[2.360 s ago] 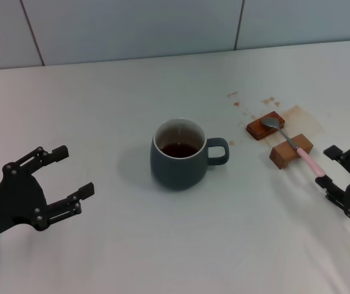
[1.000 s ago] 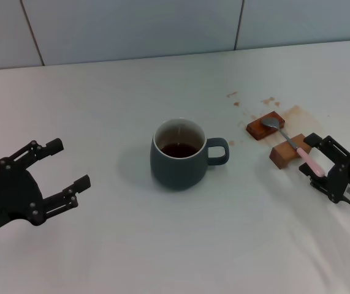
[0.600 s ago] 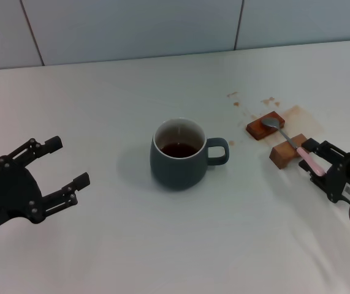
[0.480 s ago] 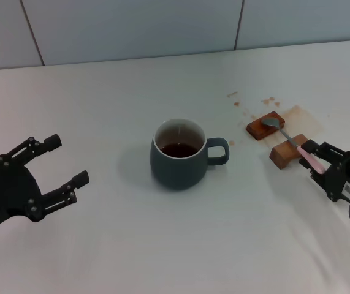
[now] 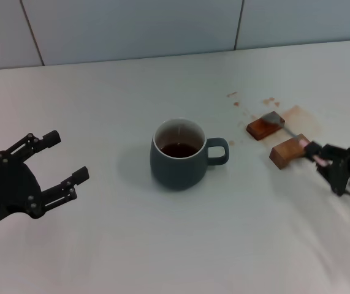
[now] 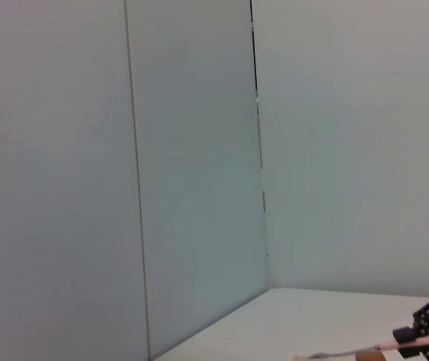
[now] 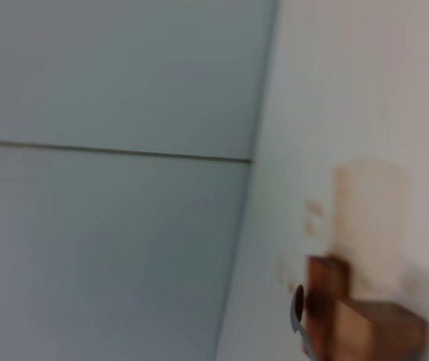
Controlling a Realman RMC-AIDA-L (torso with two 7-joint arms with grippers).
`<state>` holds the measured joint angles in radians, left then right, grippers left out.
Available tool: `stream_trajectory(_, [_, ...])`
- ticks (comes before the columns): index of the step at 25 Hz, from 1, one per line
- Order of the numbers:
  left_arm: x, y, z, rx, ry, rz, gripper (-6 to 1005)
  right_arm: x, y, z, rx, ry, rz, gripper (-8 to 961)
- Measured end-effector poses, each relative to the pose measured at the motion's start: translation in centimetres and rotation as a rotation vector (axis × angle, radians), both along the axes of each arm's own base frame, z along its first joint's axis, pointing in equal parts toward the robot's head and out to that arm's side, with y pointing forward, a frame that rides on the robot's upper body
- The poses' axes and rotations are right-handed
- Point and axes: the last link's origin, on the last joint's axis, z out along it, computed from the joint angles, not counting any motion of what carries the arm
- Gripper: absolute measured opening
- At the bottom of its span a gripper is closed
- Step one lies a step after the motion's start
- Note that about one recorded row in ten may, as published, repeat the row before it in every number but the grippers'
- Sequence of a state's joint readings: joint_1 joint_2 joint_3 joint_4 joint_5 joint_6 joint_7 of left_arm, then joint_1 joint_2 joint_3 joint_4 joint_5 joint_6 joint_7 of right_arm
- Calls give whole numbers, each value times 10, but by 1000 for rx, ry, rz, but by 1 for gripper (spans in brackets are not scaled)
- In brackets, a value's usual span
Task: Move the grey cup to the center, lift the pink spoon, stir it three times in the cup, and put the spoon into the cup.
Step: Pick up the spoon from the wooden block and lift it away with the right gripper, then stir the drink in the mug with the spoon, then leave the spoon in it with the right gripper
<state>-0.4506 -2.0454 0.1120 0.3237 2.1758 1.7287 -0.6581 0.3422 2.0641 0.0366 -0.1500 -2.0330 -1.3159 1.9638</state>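
My right gripper [image 5: 319, 156] has its jaws pinched on the pink spoon [image 5: 297, 139] by the handle end, its bowl over the far wooden block [image 5: 264, 126] at right. The grey cup [image 5: 179, 154] stands mid-table. My left gripper [image 5: 47, 166] hovers near left, jaws spread, holding nothing.

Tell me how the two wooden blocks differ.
The far block is darker, reddish-brown and lies flat and low; the near block is paler tan and stands taller. The spoon bowl sits over the far block, while the right gripper holds the handle just past the near one. Both are small, rectangular and on the stained patch.
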Motion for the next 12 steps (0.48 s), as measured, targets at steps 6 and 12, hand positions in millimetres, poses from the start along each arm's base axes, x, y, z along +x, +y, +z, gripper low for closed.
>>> stream_trajectory(6, [3, 0, -2, -3, -7, -5, 832, -26, 26, 29, 316, -358, 285, 124])
stream_trajectory(12, [6, -3, -12, -52, 6, -25, 832, -64, 33, 99, 748, -716, 649, 123])
